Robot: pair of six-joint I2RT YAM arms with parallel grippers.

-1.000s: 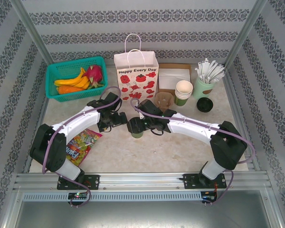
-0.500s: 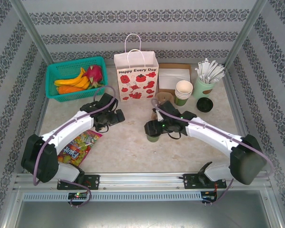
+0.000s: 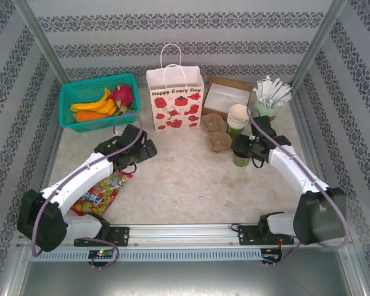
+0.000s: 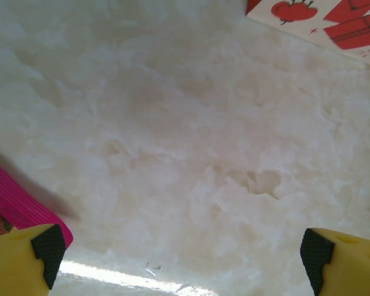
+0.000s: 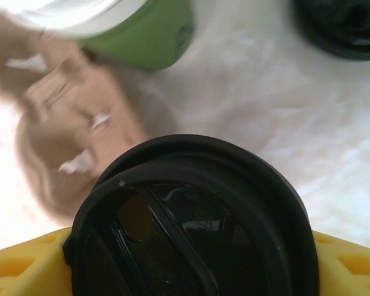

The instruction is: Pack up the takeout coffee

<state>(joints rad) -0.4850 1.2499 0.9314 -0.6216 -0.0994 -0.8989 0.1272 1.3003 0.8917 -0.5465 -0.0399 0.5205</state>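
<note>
One small dark-green paper cup with a round black plastic lid is at the right of the pale marbled worktop. It is just in front of one stack of white paper cups and beside a brown moulded-pulp cup carrier. The cup is upright, its long axis vertical and its lid facing up. I cannot tell whether its base touches the worktop.

The right gripper has its jaws pinching this cup. In the right wrist view one yellow finger presses against each side of the lid's rim.

The left gripper hangs over bare worktop with its jaws spread wide and nothing between them.

Along the back the top view has one teal plastic basket of fruit and one white paper bag printed with red shapes. There is also one cardboard box holding white napkins and one pale green cup of white sticks. One bright candy packet lies near the left arm.

The right wrist view adds the moulded ridges on the lid's top and a second black round thing beyond it. The left wrist view adds the packet's pink crimped edge and a corner of the bag.
</note>
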